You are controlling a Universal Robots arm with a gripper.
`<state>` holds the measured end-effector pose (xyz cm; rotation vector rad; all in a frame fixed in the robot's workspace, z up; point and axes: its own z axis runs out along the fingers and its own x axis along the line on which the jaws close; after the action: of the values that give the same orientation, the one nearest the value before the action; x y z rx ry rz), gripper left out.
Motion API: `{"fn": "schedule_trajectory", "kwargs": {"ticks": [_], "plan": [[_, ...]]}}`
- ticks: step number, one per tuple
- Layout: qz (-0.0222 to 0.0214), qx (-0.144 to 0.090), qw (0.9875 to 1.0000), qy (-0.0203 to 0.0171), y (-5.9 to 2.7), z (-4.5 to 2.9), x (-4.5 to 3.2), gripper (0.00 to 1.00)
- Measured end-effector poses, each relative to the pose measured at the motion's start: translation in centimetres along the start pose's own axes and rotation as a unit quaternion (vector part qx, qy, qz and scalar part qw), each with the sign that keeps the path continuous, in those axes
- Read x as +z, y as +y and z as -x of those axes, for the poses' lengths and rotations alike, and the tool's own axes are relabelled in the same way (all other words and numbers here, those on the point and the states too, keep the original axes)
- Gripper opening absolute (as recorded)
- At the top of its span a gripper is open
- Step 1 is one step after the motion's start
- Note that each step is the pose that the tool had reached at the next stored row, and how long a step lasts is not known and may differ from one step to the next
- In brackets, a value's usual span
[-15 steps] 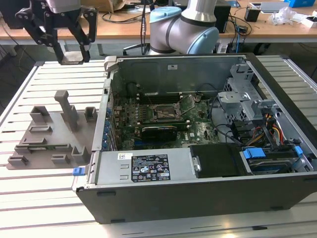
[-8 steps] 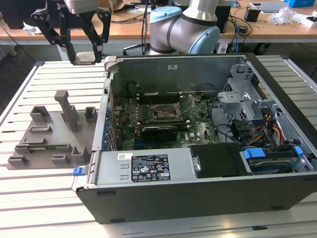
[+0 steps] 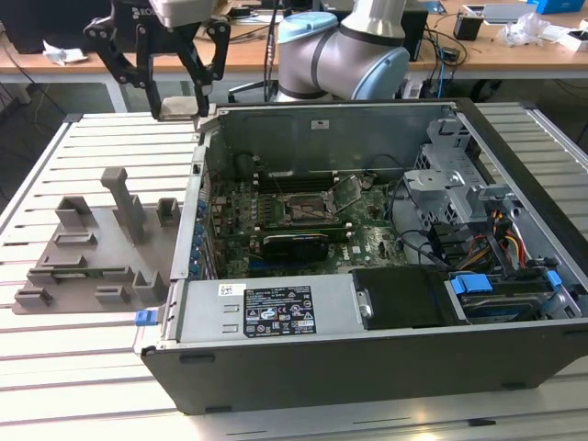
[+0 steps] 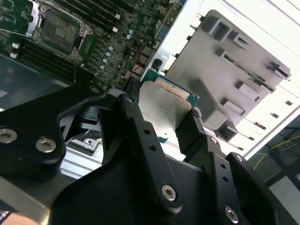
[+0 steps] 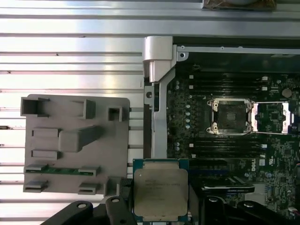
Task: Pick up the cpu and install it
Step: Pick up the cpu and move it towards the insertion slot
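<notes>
Fingers (image 4: 135, 119): closed on the cpu, one black finger on each of 2 opposite edges. Both wrist views show this grip.
Cpu (image 5: 161, 190): held betw. the fingers, lying flat. Its silver-grey metal top w/ a thin green rim faces the first wrist view. In the second wrist view the cpu (image 4: 164, 108) sits right betw. the 2 finger tips.
Cpu, exterior view: a pale plate (image 3: 180, 108) at the finger tips, up in the air, near the far corner of the PC case (image 3: 367, 358) on the exterior view's left.
Socket (image 5: 232, 116): on the motherboard inside the case, its metal bracket folded to one side. It is well apart from the cpu.
Grey fixture (image 5: 75, 140): lies on the slatted worktop (image 3: 55, 386), just beside the case wall.
Cpu vs. fixture and case: in the first wrist view the cpu is over the case wall edge, betw. the fixture and the motherboard.
</notes>
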<state>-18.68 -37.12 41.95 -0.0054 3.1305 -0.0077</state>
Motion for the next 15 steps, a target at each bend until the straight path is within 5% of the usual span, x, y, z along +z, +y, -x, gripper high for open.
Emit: {"fn": "schedule_trajectory", "kwargs": {"ticks": [15], "plan": [[-0.0001, 0.000, 1.0000, 0.0001, -0.01, 3.67, 0.37, 0.55]]}}
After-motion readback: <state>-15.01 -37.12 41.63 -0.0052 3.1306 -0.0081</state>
